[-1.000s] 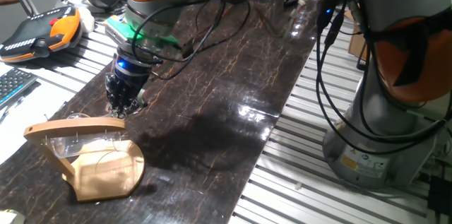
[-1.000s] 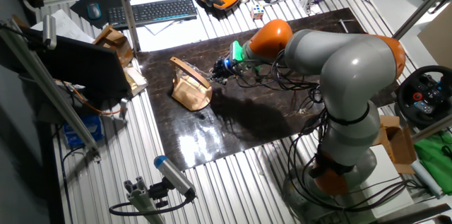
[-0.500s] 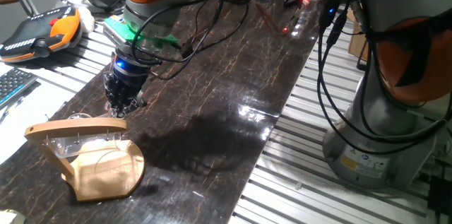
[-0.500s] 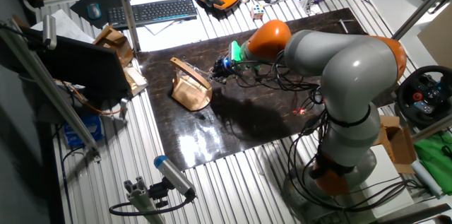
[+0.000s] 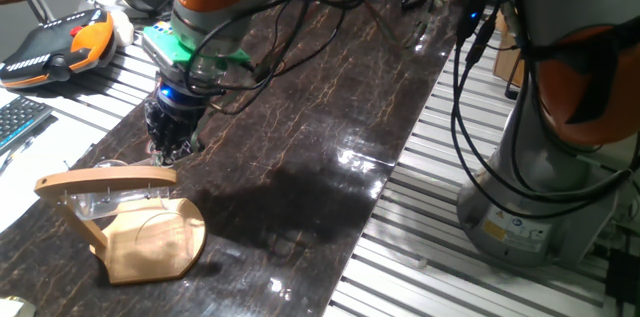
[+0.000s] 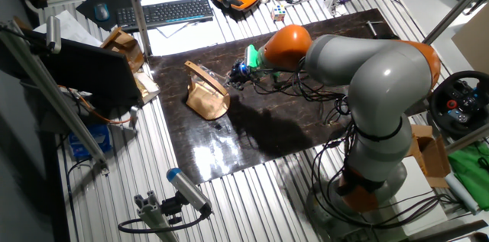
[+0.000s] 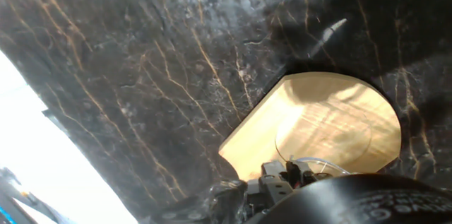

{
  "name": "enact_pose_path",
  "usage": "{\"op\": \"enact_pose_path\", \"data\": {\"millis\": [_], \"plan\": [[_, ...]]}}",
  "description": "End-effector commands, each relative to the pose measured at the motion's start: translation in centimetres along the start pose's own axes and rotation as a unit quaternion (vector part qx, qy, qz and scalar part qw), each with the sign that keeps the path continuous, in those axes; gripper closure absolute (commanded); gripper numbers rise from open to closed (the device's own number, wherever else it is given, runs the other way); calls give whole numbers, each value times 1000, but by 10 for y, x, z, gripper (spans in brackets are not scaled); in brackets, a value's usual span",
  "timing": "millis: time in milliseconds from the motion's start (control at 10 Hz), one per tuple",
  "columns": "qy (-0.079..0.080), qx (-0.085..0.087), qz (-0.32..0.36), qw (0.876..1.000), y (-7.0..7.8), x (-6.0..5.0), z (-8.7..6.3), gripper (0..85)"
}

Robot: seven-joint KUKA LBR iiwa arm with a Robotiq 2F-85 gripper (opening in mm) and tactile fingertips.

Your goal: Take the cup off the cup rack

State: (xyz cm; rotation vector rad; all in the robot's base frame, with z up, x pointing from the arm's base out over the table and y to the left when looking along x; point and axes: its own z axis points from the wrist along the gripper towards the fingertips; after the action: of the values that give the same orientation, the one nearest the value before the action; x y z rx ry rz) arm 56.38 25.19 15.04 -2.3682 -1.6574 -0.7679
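Note:
The cup rack [image 5: 150, 242] is a light wooden stand at the table's near left, with its top bar [image 5: 105, 180] level. The cup [image 5: 118, 203] is clear glass and shows faintly under the bar, against the post. My gripper [image 5: 166, 149] points down just beyond the bar's right end, close above it. Its fingers look close together, but I cannot tell whether they are open or shut. The other fixed view shows the rack [image 6: 205, 95] with my gripper [image 6: 232, 82] right beside it. The hand view shows the rack's base [image 7: 332, 121] and a clear cup rim [image 7: 314, 166] by the fingers.
The table top [image 5: 330, 117] is dark marble. An orange-and-black pendant [image 5: 55, 42] and a keyboard [image 5: 15, 122] lie off its left edge. Cables [image 5: 300, 17] hang from the arm. My arm's base [image 5: 540, 187] stands at the right.
My gripper has barely moved. The rack and cup have not moved.

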Motion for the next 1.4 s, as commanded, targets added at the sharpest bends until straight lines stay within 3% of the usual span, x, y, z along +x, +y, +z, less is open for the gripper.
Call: {"op": "enact_pose_path", "data": {"millis": [0, 700, 1000, 1300], "plan": [[-3, -2, 2, 1000, 0, 0, 0, 747], [-5, -20, 15, 1000, 6, 4, -6, 830], [2, -49, 21, 999, 9, 3, -9, 830], [-9, -68, 24, 997, 14, 4, -14, 830]]}}
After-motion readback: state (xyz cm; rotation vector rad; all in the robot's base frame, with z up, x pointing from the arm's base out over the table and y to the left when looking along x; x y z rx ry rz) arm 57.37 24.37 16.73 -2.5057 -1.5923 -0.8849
